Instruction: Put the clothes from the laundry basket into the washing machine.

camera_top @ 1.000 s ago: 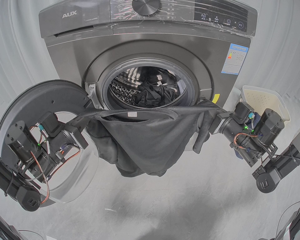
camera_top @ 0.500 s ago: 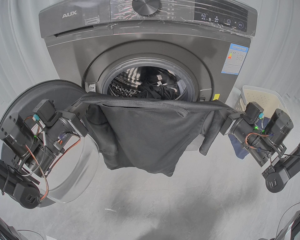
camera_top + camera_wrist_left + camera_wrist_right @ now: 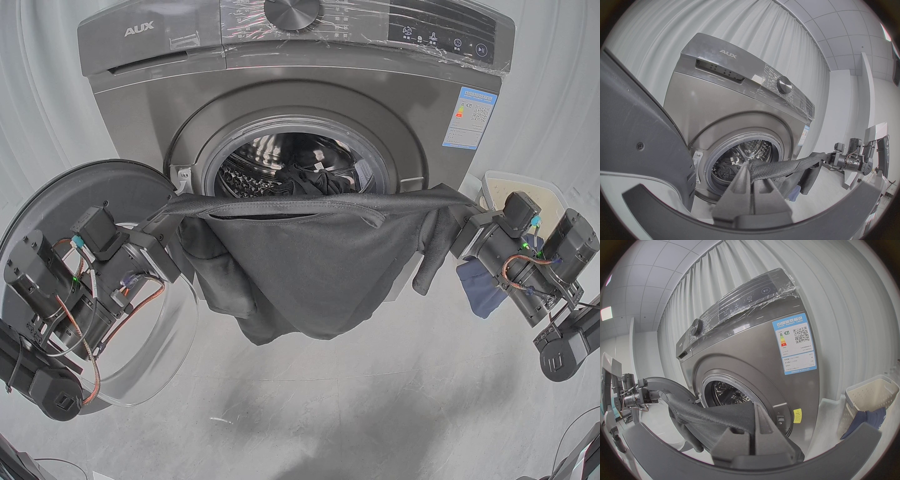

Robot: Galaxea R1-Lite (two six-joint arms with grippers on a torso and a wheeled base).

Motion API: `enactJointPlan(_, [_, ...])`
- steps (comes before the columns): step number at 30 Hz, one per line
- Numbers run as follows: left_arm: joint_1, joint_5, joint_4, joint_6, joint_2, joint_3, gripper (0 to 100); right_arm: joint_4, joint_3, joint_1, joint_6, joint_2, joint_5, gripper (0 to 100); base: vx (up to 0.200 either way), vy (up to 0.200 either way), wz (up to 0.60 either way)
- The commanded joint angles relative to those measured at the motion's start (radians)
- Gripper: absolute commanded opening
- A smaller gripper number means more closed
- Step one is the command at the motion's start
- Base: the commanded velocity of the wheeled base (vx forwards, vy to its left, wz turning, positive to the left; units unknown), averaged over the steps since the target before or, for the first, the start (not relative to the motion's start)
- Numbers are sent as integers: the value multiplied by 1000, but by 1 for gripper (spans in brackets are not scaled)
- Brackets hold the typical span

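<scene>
Washing machine fills the upper centre of the head view. Its round door hangs open at lower left.

Dark garment is stretched like a banner across the drum mouth, centre frame. Its top hem runs across the lower part of the opening and its body hangs below the sill. Other dark clothes already lie in the drum.

Laundry basket sits at the right edge, with a blue cloth draped out of it.

Left gripper: jaws closed tight on the garment's left end. Right gripper: jaws pinched together on its right end.

Judgement: draw the two ends closer and lift the hem to mid-opening before pushing in, or the hanging body will likely catch on the sill. Let go only once the bulk is past the door seal.

Print: a logo on the drawer panel, icons on the film-wrapped control strip, a blue-and-white label at upper right, and a small yellow sticker. Not transcribed.
</scene>
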Motion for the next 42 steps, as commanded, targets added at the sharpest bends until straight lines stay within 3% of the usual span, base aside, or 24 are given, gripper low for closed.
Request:
enactJointPlan(1, [0, 0, -1, 0, 6, 1, 0, -1, -2, 0, 0, -4, 1, 0, 0, 0, 0])
enactJointPlan(6, [-25, 0, -1, 17, 9, 4, 0, -1, -4, 13, 0, -1, 0, 0, 0, 0, 0])
enactJointPlan(10, [-161, -4, -1, 43, 24, 32, 0, 1, 24, 69, 8, 10, -11, 0, 0, 0, 0])
enactJointPlan(13, [-212, -14, -1, 47, 53, 20, 0, 7, 39, 125, 17, 77, -26, 0, 0, 0, 0])
enactJointPlan(21, [-227, -27, -2, 55, 130, -23, 0, -28, 41, 191, 17, 263, -33, 0, 0, 0, 0])
enactJointPlan(24, [-222, -23, -2, 44, 138, -66, 0, -37, 47, 247, 20, 284, -34, 0, 0, 0, 0])
enactJointPlan(25, [-221, -23, -2, 44, 138, -77, 0, -31, 55, 257, 28, 289, -39, 100, 0, 0, 0])
enactJointPlan(42, [-226, -24, -2, 43, 44, -140, 0, -37, 311, 320, 33, 446, -33, 100, 0, 0, 0])
